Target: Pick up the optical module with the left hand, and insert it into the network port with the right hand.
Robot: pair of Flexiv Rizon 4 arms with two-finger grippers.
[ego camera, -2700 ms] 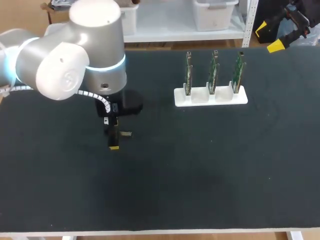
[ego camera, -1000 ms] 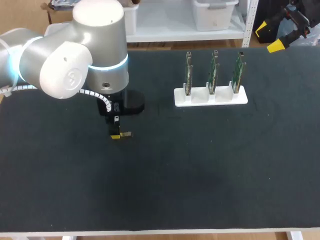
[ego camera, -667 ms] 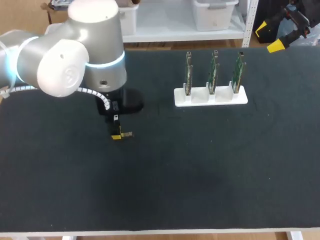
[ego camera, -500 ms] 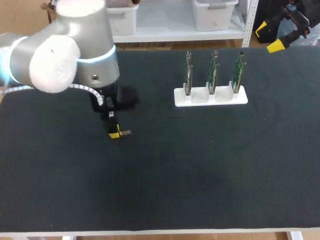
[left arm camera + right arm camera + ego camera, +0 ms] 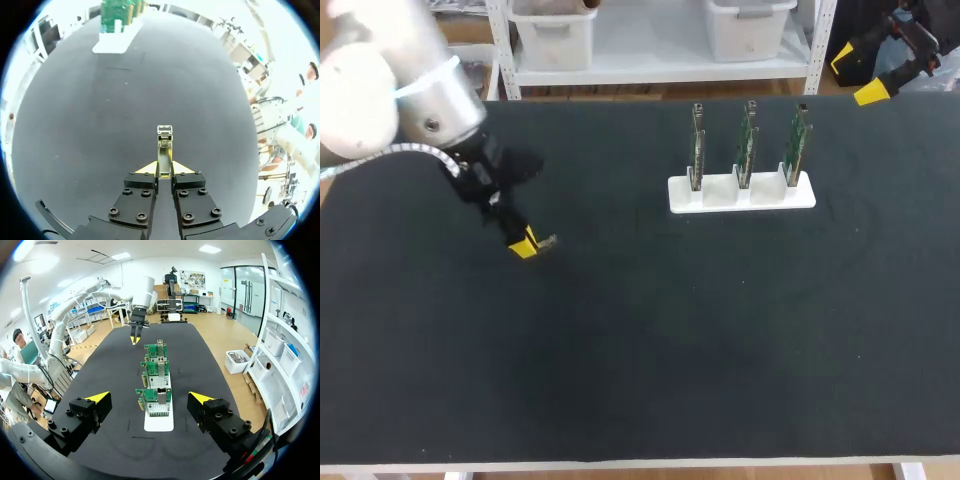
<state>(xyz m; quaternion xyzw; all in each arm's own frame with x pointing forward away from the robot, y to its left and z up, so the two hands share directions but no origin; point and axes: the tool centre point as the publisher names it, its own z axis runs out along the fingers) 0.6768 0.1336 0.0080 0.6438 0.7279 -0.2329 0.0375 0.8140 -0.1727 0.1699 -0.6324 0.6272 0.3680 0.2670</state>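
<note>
Three green boards (image 5: 745, 145) stand upright in a white holder (image 5: 765, 192) on the dark counter (image 5: 720, 350). Well left of the holder, the left jaws pinch the optical module (image 5: 164, 142); the right jaws gape wide, facing the holder's end.

The head camera looks down from high behind the table (image 5: 640, 400), the white stand (image 5: 742, 193) on its far side; the left wrist camera sits low, well away from the stand (image 5: 114, 42), facing it. The right wrist camera hangs near the stand (image 5: 159, 422), looking along it; all three share it.
</note>
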